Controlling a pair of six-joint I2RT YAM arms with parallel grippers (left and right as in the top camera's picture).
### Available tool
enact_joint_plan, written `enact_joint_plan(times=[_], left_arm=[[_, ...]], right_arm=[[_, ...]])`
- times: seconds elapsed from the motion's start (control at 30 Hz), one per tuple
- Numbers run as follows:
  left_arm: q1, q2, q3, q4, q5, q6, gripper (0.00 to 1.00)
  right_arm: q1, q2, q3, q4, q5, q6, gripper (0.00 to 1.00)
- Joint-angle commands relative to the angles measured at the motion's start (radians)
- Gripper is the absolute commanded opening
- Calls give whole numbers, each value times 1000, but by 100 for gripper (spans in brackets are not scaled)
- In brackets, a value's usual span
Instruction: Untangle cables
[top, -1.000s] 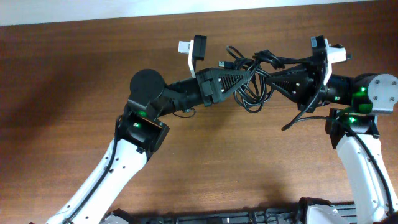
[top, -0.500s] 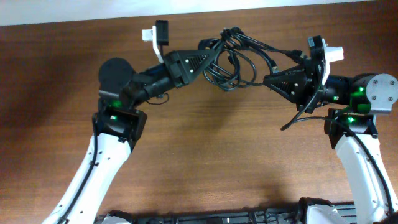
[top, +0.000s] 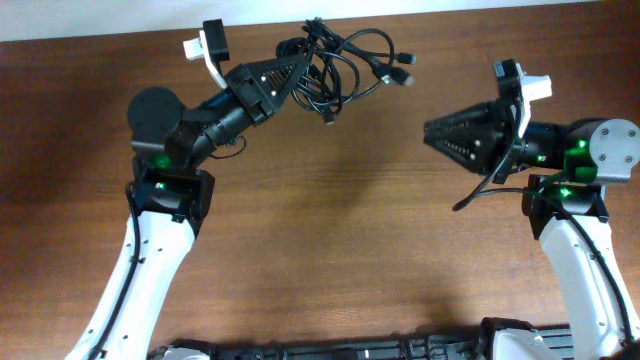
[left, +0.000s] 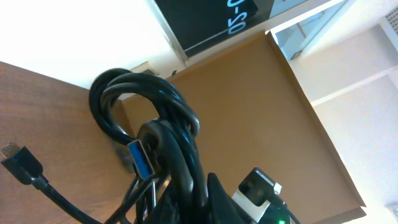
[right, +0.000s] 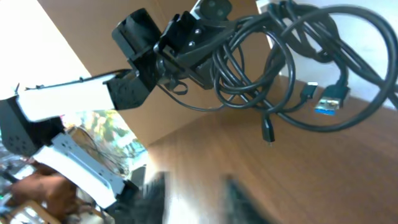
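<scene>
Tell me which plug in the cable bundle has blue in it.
The flat USB plug dangling at the low edge of the cables; the other visible plugs show no blue.

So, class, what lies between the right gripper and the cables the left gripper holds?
Between the right gripper and the cables, only bare table; no cord spans the gap, as the overhead view shows.

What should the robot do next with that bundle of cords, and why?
Probably move the right tool toward the cords and pinch the loose plug that sticks out on its side. The left tool grips the knotted bundle and holds it up, while the right tool stands open, empty and well apart from it. Pulling one free end looks like the easiest start.
</scene>
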Motion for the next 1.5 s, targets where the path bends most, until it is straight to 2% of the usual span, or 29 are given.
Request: enact_joint_plan(times=[0.0, 0.03, 0.23, 0.5, 0.63, 0.7, 0.77, 0.93, 1.0, 1.1, 1.2, 1.37, 1.47], left_arm=[[-2, -20, 10, 13, 45, 21, 0], [-5, -20, 10, 13, 66, 35, 0], [-95, -20, 10, -42, 62, 151, 0], [-120, -20, 10, -148, -71, 193, 0], [-120, -20, 10, -171, -124, 192, 0], [-120, -20, 10, -172, -124, 192, 0], [-120, -20, 10, -172, -124, 193, 0], [-120, -20, 10, -172, -123, 240, 0], [-120, -20, 10, -175, -123, 241, 0], [-120, -20, 10, -174, -123, 241, 0], [-134, -20, 10, -166, -97, 240, 0], [-209, -20, 10, -158, -90, 241, 0], [-241, -20, 10, -136, -89, 268, 0]], right_arm=[[-3, -13, 4, 6, -5, 2, 78], [-3, -13, 4, 6, 9, 2, 100], [-3, -13, 4, 3, 177, 38, 99], [-5, -13, 18, -6, 404, 134, 98], [-24, -13, 99, -190, 637, 121, 98], [-29, -13, 140, -227, 684, 66, 98], [-29, -13, 200, -340, 682, -23, 98], [-28, -13, 380, -873, 681, -510, 98], [-21, -15, 433, -1026, 683, -693, 99], [1, -24, 481, -1187, 711, -893, 99], [93, -50, 494, -1348, 853, -1144, 99], [283, -71, 494, -1460, 1022, -1317, 99], [371, -71, 494, -1480, 1097, -1346, 99]])
